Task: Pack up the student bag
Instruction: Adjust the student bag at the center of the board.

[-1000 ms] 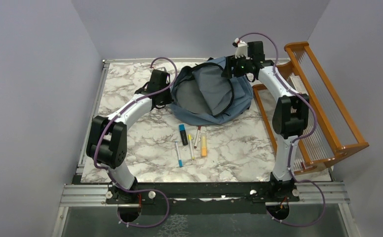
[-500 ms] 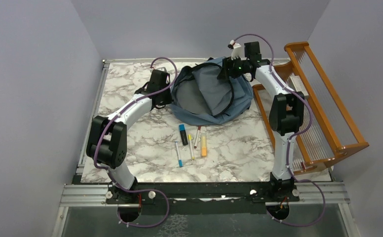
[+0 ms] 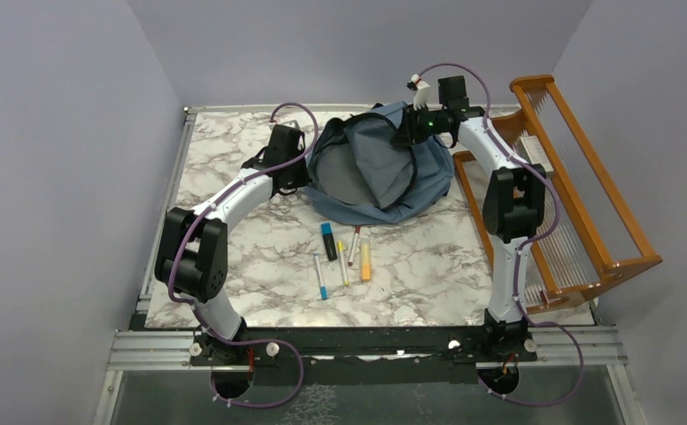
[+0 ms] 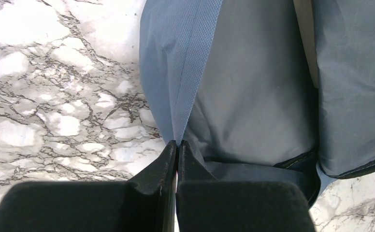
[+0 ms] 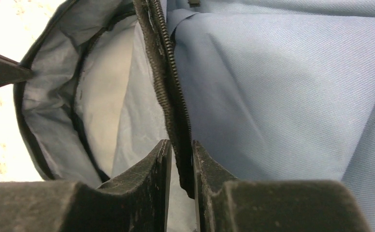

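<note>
Left fingers (image 4: 149, 186): I'm pinching a student bag (image 4: 253, 87) fold, left gripper (image 4: 177, 145) pressed together.
Right fingers (image 5: 142, 179): I'm nipping its zipper rim (image 5: 173, 96) in the right gripper (image 5: 180, 150).
Overhead: it's slumping near the table's (image 3: 234, 150) far edge; likely soft, light, best gripped at rims.

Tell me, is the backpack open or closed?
Open. The backpack has its zipper edge spread wide, and the grey inside shows.
</note>
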Action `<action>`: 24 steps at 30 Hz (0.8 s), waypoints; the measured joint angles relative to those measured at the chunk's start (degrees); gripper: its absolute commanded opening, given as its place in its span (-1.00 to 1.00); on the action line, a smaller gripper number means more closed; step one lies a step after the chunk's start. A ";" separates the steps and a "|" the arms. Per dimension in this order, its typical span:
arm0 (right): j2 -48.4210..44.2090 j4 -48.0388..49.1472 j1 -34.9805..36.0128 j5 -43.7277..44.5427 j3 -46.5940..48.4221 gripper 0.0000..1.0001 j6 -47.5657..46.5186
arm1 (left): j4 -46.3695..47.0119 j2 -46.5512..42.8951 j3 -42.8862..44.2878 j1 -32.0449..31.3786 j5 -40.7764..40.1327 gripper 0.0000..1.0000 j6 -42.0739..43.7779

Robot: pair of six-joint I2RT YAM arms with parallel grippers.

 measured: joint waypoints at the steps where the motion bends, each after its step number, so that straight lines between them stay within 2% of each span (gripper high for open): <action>1: -0.20 0.02 0.00 -0.52 -0.07 -0.59 0.17 | 0.00 0.00 0.00 0.00 0.02 -1.00 0.00; 6: -2.78 0.02 0.09 -2.21 -0.96 -0.97 1.36 | 0.00 0.00 0.00 0.00 0.09 -1.00 0.02; 15: -8.92 0.33 2.05 -2.56 -0.83 -0.99 3.91 | 0.00 0.00 -0.57 0.02 1.01 -1.00 0.07; 24: -9.94 -2.84 6.40 8.41 5.75 -0.99 1.49 | -0.07 -0.11 -1.05 0.02 1.31 -1.00 0.22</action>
